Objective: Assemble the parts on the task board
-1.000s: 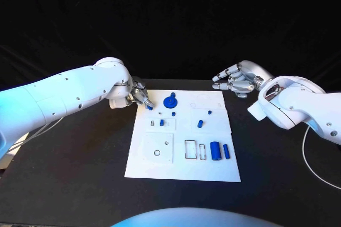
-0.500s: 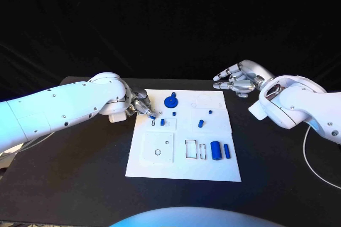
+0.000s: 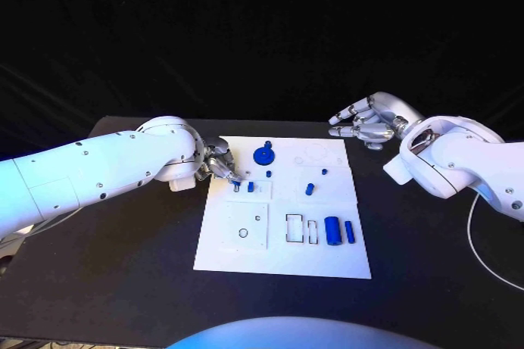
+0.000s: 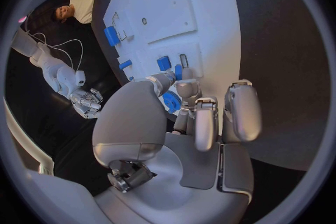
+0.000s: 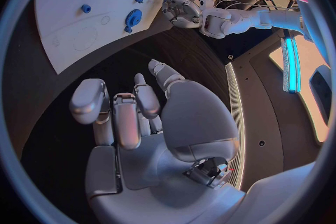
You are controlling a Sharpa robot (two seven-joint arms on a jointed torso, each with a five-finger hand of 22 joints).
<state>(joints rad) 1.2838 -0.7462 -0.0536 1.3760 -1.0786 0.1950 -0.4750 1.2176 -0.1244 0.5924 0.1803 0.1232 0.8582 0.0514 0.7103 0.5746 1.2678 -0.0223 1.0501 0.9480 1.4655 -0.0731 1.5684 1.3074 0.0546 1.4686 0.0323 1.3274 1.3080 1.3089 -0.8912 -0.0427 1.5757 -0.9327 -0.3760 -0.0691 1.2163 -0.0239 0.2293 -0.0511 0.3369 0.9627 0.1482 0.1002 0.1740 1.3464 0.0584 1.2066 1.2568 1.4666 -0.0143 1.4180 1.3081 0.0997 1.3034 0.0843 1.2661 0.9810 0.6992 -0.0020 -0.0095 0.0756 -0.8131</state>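
Observation:
The white task board (image 3: 279, 254) lies mid-table. My left hand (image 3: 215, 164) reaches over its far left part and pinches a small blue part (image 3: 235, 183) at its fingertips, just above a narrow slot (image 3: 236, 188). In the left wrist view the same small blue part (image 4: 178, 71) sits between the fingertips beside that slot (image 4: 184, 60), with another blue piece (image 4: 164, 63) next to it. A blue gear (image 3: 263, 155) stands at the board's far end. My right hand (image 3: 366, 122) hovers off the board's far right corner, its fingers apart and holding nothing.
Two blue cylinders (image 3: 331, 232) (image 3: 348, 231) lie at the board's right, near empty rectangular slots (image 3: 294, 229). Small blue pieces (image 3: 309, 188) (image 3: 250, 187) stand mid-board. A square plate with holes (image 3: 244, 226) sits at the near left. Black table (image 3: 120, 258) surrounds the board.
My left hand has carried the small blue part from the board's far left edge nearer, to the narrow slot. The right hand has stayed put.

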